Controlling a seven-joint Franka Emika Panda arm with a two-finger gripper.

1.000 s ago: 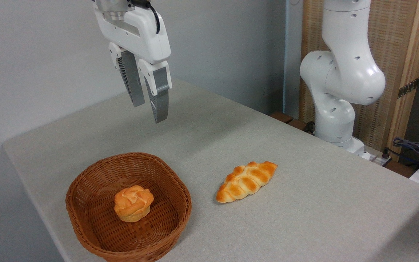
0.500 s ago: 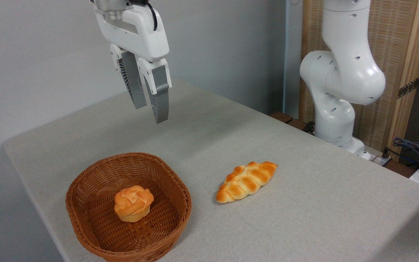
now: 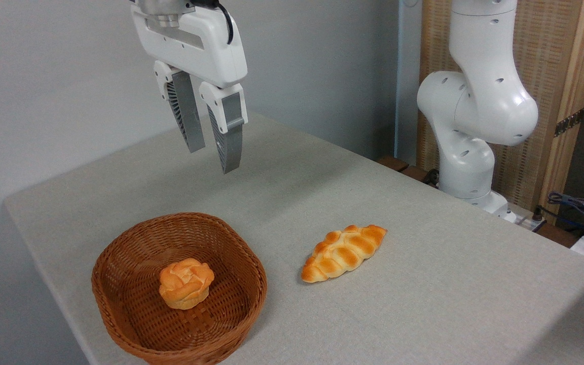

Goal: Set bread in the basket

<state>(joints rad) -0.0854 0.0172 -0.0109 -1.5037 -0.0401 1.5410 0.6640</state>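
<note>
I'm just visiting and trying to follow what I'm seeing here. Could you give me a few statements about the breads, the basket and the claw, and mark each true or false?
1. The round bun lies inside the basket. True.
2. The braided loaf is in the basket too. False: it lies on the table, to the right of the basket.
3. The gripper is holding a bread. False: it hangs empty above the table, fingers apart.
4. The gripper is well above the basket's rim. True.
</note>
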